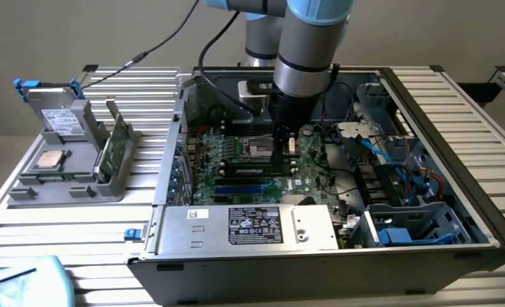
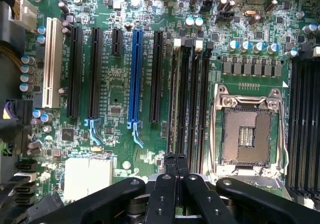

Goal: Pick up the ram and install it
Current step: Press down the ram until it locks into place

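Green ram (image 1: 252, 171) sits seated in a motherboard slot (image 2: 181, 97) inside the open computer case (image 1: 457, 128). Directly above it, the gripper (image 1: 280, 153) has its fingers (image 2: 170, 176) pressed together, holding nothing, beside the CPU socket (image 2: 247, 134).

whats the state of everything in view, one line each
gripper: shut, fingertips down at the memory slots
ram: lying along a slot beneath the gripper; cannot tell if fully seated
cpu socket: empty, no chip
blue slot: empty
computer case: side open, motherboard exposed
green card: standing upright in the grey holder, at the exterior view's left
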Action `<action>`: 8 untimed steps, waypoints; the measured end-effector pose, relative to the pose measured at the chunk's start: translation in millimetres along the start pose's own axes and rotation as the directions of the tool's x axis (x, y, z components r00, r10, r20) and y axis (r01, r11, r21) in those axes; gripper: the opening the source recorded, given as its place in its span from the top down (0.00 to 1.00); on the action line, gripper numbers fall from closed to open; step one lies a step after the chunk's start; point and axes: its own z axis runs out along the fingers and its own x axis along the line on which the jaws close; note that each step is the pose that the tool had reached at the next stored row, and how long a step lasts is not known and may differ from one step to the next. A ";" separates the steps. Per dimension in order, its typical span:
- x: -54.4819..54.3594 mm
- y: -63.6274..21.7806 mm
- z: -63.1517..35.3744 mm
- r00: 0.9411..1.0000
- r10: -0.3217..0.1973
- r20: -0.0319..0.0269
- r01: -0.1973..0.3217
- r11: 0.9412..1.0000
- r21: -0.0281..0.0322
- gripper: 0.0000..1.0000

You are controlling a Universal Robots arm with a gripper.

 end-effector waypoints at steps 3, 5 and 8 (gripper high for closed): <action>-0.8 4.2 0.2 1.000 0.000 0.000 0.000 1.000 0.000 0.89; -1.6 7.3 0.4 1.000 0.000 0.000 0.000 1.000 0.000 0.89; -2.6 12.1 0.9 1.000 0.000 0.000 0.000 1.000 0.000 0.89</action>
